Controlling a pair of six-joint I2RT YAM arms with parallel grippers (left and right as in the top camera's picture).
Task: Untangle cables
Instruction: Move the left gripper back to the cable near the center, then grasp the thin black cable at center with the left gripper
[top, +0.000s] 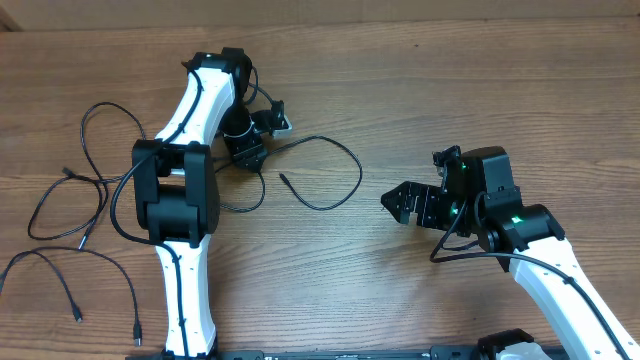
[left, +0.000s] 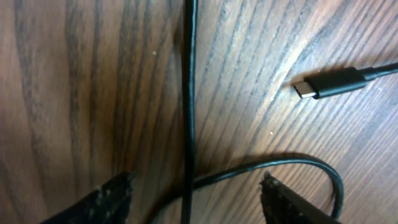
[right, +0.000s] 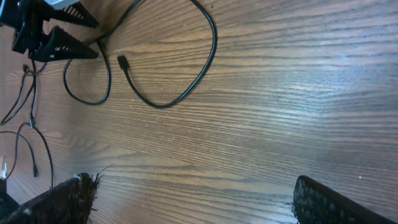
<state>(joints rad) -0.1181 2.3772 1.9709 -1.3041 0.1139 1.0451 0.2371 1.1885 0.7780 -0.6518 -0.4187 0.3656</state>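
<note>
Wood-grain table (top: 450, 80), black cables (top: 359, 172) strewn; left gripper (left: 196, 198) apart, straddling cord (left: 188, 93); right gripper (right: 193, 200) spread wide, empty; only left wrist view resolves USB-C plug (left: 329, 83).

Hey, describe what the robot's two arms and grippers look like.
Both arms have white links, left arm and right arm, joined by boxy black joint housings. A thick black cable runs along each. Small green lights glow. The left gripper and right gripper have black, rough-textured fingers.
</note>
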